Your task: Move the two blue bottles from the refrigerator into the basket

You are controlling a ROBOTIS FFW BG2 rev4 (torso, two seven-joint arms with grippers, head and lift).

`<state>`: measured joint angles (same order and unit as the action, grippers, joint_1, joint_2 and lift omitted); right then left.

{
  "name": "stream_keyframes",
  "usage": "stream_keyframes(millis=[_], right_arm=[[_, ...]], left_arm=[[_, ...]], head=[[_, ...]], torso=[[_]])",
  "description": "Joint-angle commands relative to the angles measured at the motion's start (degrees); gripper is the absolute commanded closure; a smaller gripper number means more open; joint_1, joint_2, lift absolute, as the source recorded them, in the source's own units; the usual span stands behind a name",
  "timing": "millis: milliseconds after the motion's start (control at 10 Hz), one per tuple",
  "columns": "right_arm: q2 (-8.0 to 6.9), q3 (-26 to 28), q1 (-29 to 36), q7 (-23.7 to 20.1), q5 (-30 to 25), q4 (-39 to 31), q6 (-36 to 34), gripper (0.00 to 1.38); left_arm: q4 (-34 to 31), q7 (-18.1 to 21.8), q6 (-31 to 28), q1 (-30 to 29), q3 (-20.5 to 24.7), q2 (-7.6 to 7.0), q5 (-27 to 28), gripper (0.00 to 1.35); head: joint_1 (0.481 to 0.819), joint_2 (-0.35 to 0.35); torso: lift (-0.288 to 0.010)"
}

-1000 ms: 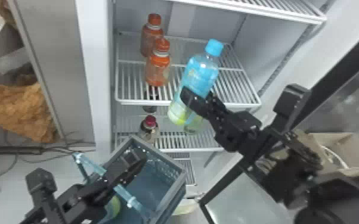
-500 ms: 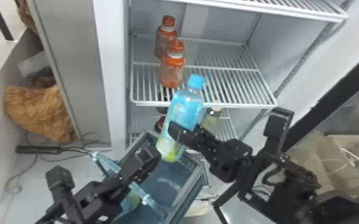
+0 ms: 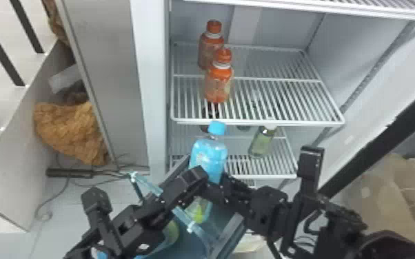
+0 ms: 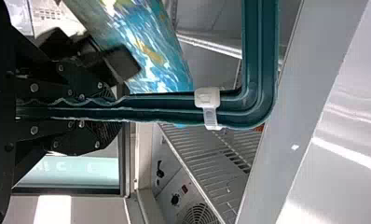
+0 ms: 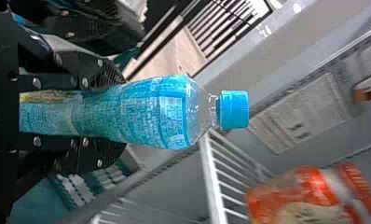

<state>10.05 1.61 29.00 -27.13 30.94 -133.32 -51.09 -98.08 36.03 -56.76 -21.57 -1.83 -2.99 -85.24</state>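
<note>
- The step in hand looks like the second transfer: the blue bottle (image 3: 207,155) is out over the basket (image 3: 230,234), in front of the refrigerator shelves, and what remains is to lower it and finish letting go.
- The right gripper (image 5: 108,114) has its jaws opening around the bottle's body, one on each side, with the cap up and the bottle slightly tilted.
- The left gripper (image 4: 111,112) has its jaws clamped round the basket's teal handle (image 4: 160,108), which should keep the basket steady for the drop-off.
- What seems to be the other blue bottle (image 3: 171,232) lies in the basket, partly hidden by the left arm.
- The held bottle's yellow-green base is beside the handle; whether it is below the basket's rim, I cannot tell.
- Next, the right arm needs to bring the base clear of the handle and down into free room beside the first bottle, opening fully only once the weight is supported.
- The two arms are very close here, so a sideways shift could knock them together or catch the handle.
- The orange-capped bottles (image 3: 219,81) on the shelf can stay there.
</note>
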Motion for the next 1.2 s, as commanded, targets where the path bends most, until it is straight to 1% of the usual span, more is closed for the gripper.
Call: stream_keyframes(millis=[0, 100, 200, 300, 400, 500, 600, 800, 900, 1100], right_arm=[[0.15, 0.0, -0.3, -0.6, 0.3, 0.8, -0.9, 0.32], [0.06, 0.2, -0.3, -0.6, 0.6, 0.8, -0.9, 0.1], [-0.12, 1.0, -0.3, -0.7, 0.6, 0.6, -0.9, 0.08], [-0.21, 1.7, -0.3, -0.8, 0.7, 0.6, -0.8, 0.12], [-0.29, 2.3, 0.0, -1.1, 0.6, 0.4, -0.8, 0.13], [-0.38, 3.0, 0.8, -1.4, 0.6, -0.2, 1.0, 0.13], [-0.64, 3.9, 2.1, -2.0, 0.6, -0.3, 4.7, 0.13], [-1.17, 5.6, 5.7, -3.5, 0.9, 0.9, 14.8, 0.13], [-1.26, 5.8, 7.8, -4.2, 1.7, 2.3, 20.9, 0.13], [-1.35, 5.5, 10.0, -5.5, 3.9, 8.4, 37.2, 0.13]], left_arm=[[0.0, 0.0, 0.2, 0.1, 0.0, 0.0, -0.1, 1.2], [0.0, 0.0, 0.4, 0.1, 0.0, 0.0, -0.2, 1.2], [0.0, -0.1, 0.5, 0.1, 0.0, 0.0, -0.2, 1.2], [0.0, -0.1, 0.5, 0.1, 0.0, -0.09, -0.2, 1.2], [0.0, -0.1, 0.7, -0.1, 0.0, -0.09, -0.3, 1.2], [0.0, -0.1, 0.7, -0.1, -0.1, -0.09, -0.2, 1.2], [0.0, -0.2, 0.7, -0.2, -0.1, -0.09, -0.2, 1.2], [0.0, -0.2, 0.7, -0.5, 0.0, -0.17, -0.3, 1.2], [0.0, -0.2, 0.7, -0.6, 0.0, -0.17, -0.3, 1.2], [0.1, -0.3, 0.7, -0.8, -0.1, -0.17, -0.2, 1.2]], head=[[0.695, -0.137], [0.695, -0.134], [0.695, -0.133], [0.695, -0.135], [0.695, -0.141], [0.695, -0.151], [0.695, -0.155], [0.695, -0.18], [0.695, -0.196], [0.695, -0.228]], torso=[[0.0], [0.0], [0.0], [0.0], [0.0], [0.0], [0.0], [0.0], [0.0], [0.0]])
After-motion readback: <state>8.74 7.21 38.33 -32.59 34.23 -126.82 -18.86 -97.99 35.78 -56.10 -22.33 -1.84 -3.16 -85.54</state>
